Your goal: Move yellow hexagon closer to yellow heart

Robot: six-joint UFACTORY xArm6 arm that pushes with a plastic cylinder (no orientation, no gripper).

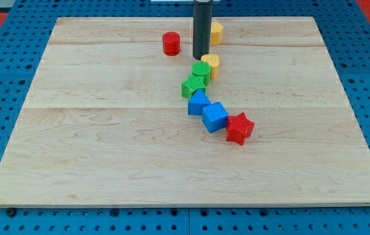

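Observation:
The yellow hexagon [216, 32] lies near the view's top, its left side hidden behind my dark rod. The yellow heart [212, 65] lies a short way below it, touching the green round block [201, 70]. My tip [201, 57] rests on the board between the two yellow blocks, slightly to their left. It sits just above and left of the heart and below and left of the hexagon.
A red cylinder [171, 44] stands left of the rod. Below the green round block, a chain runs down to the right: a green star [194, 85], a blue triangle [198, 102], a blue cube [215, 117] and a red star [239, 128]. The wooden board [93, 143] sits on a blue perforated table.

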